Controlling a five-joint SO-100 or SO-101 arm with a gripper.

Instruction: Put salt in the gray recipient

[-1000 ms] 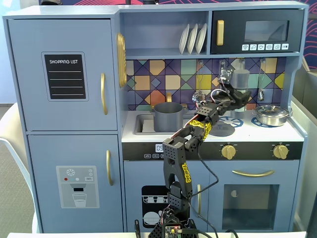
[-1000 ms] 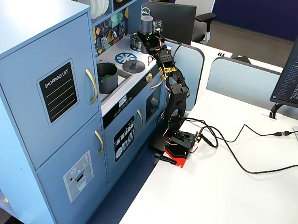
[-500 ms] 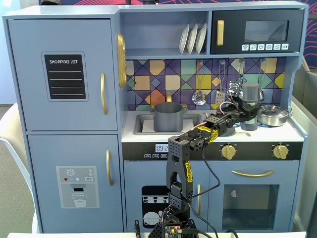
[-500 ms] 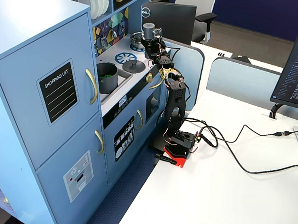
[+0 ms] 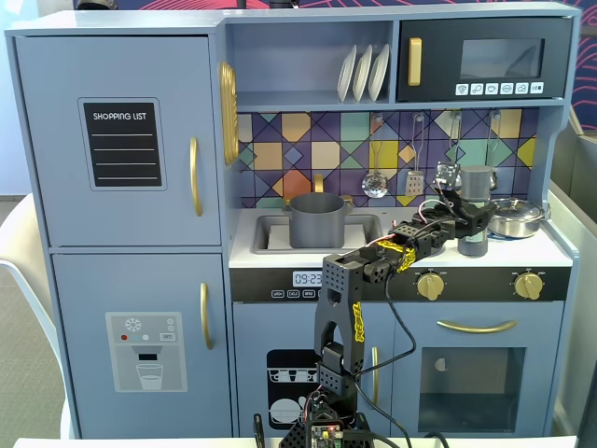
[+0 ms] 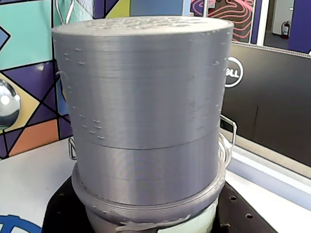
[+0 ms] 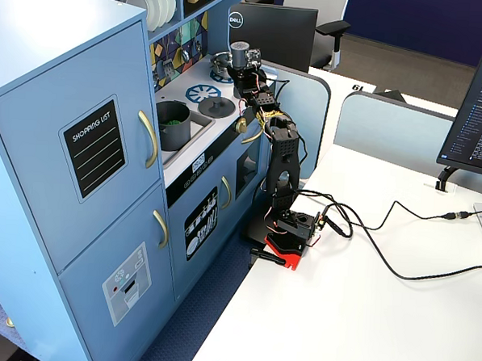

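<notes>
The salt shaker (image 5: 477,187), a tall slim gray cylinder, stands upright at the right end of the toy kitchen counter. It fills the wrist view (image 6: 146,107), with a strip of its pale label at the bottom. My gripper (image 5: 471,222) reaches in from the left, and its black jaws hug both sides of the shaker's lower body (image 6: 150,216). It also shows in the other fixed view (image 7: 243,74) below the shaker's top (image 7: 239,53). The gray pot (image 5: 317,221) sits in the sink to the left, apart from the gripper, with something green inside (image 7: 173,122).
A shiny silver pan (image 5: 516,217) sits just right of the shaker. A flat gray lid with a knob (image 7: 216,106) lies on the counter between sink and shaker. Utensils (image 5: 375,182) hang on the tiled back wall. The arm's base (image 7: 291,232) stands on a white desk.
</notes>
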